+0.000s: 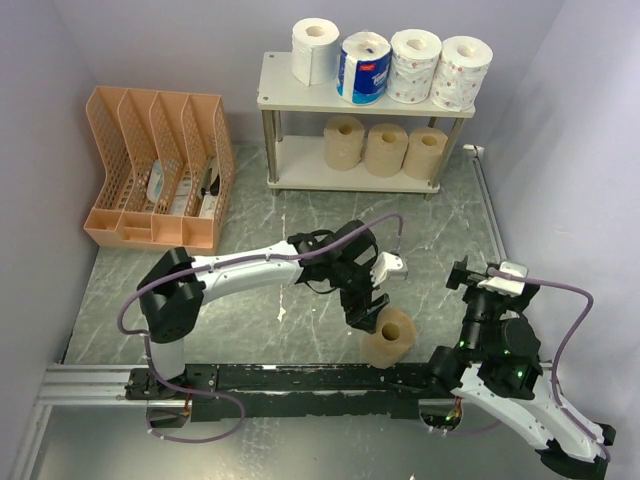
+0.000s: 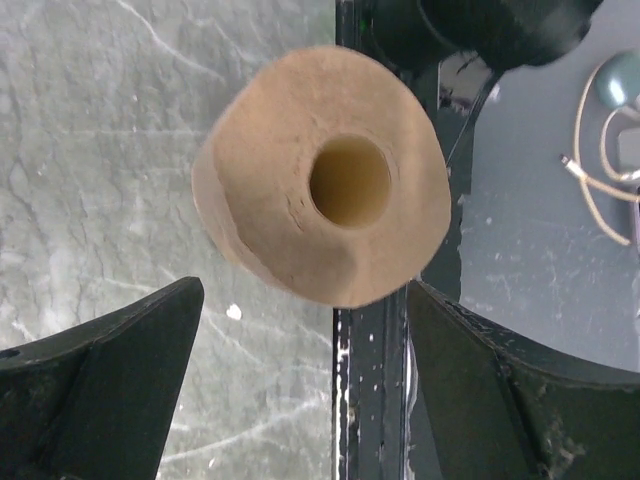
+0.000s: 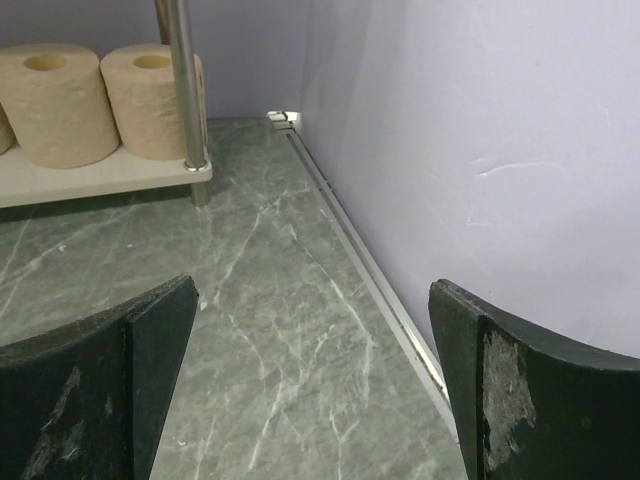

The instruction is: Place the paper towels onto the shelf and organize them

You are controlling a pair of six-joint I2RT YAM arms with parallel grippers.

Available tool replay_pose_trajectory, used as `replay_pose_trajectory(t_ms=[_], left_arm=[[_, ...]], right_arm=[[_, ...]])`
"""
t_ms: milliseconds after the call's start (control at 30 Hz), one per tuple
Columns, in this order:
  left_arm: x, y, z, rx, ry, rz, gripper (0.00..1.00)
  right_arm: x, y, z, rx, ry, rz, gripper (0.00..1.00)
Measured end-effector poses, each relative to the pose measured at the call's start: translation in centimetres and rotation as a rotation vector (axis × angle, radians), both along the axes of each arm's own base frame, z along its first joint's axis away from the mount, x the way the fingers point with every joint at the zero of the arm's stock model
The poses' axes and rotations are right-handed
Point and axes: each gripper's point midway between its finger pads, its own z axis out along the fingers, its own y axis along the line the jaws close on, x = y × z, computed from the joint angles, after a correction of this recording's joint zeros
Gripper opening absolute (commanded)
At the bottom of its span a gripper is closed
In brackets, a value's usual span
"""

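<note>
Found the left claw point(image 1: 368, 318) point(image 2: 302, 290) spread wide and holding nothing, hanging beside a single tan roll point(image 1: 390, 338) point(image 2: 330, 170). Noted its fingers point(image 2: 100, 380) at the far left side of that roll; could not confirm contact on either finger. Recorded the roll standing on end, hollow core up, at the near edge of the surface point(image 1: 250, 320) point(image 3: 280, 220), partly overlapping the black rail point(image 1: 300, 378) point(image 2: 370, 400).

Found the right claw point(image 1: 462, 275) point(image 3: 312, 290) likewise wide open and empty, held high over bare surface, facing the far right corner beside the wall point(image 3: 480, 150).

Located the shelf point(image 1: 268, 98) against the far side, well apart from both claws. Counted four rolls in a row on the top board, left to right: a plain white roll point(image 1: 316, 50), a blue-white wrapped roll point(image 1: 364, 68) and two pink-printed rolls point(image 1: 415, 65) point(image 1: 461, 72). Counted three more tan rolls point(image 1: 386, 150) side by side on the lower board; confirmed two of these point(image 3: 50, 100) from the right wrist, just behind a silver leg point(image 3: 178, 80).

Noted an orange file organizer point(image 1: 160, 170) at the far left, apart from the shelf
</note>
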Motion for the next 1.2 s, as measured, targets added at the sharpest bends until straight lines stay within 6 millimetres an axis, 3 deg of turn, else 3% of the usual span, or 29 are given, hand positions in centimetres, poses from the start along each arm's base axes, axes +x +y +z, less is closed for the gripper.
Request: replay_pose_trajectory(t_ms=[200,333,500,700,767,900,967,1033,1067,1100,1200], left_arm=[[2.3,-2.6,0.7,-0.117,0.122,0.055,0.95],[3.3,-3.7,0.0,-0.140,0.204,0.081,0.95],[2.6,-4.2,-1.7,-0.112,0.282,0.081,0.95],[2.1,-4.3,-2.1,-0.109,0.314,0.075,0.95],[2.0,-4.1,-2.4,-0.102,0.318,0.076,0.99],[1.5,-3.2,-3.8,-0.070,0.330,0.077,0.86],[1.1,-2.9,-4.2,-0.055,0.346,0.076,0.72],[1.0,-2.9,-4.1,-0.061,0.349,0.071,0.43],[0.8,-2.9,-3.8,-0.064,0.358,0.063,0.15],[0.5,-3.0,-3.5,-0.071,0.364,0.048,0.08],[0.5,-3.4,-2.6,-0.093,0.342,0.030,0.07]], right_arm=[[0.0,0.0,0.1,0.001,-0.003,0.002,1.00],[0.0,0.0,0.1,0.001,-0.004,0.002,1.00],[0.0,0.0,0.0,0.001,-0.002,0.002,1.00],[0.0,0.0,-0.1,-0.006,0.006,0.003,1.00],[-0.1,0.0,0.0,-0.004,0.006,0.003,1.00],[-0.1,0.0,0.0,0.002,0.003,0.005,1.00],[-0.1,0.0,0.0,0.002,0.003,0.005,1.00],[-0.1,0.0,0.0,0.003,0.004,0.006,1.00],[-0.1,0.0,0.0,0.002,0.004,0.007,1.00],[-0.1,0.0,0.0,0.002,0.005,0.007,1.00],[-0.1,-0.1,0.0,0.001,0.005,0.008,1.00]])
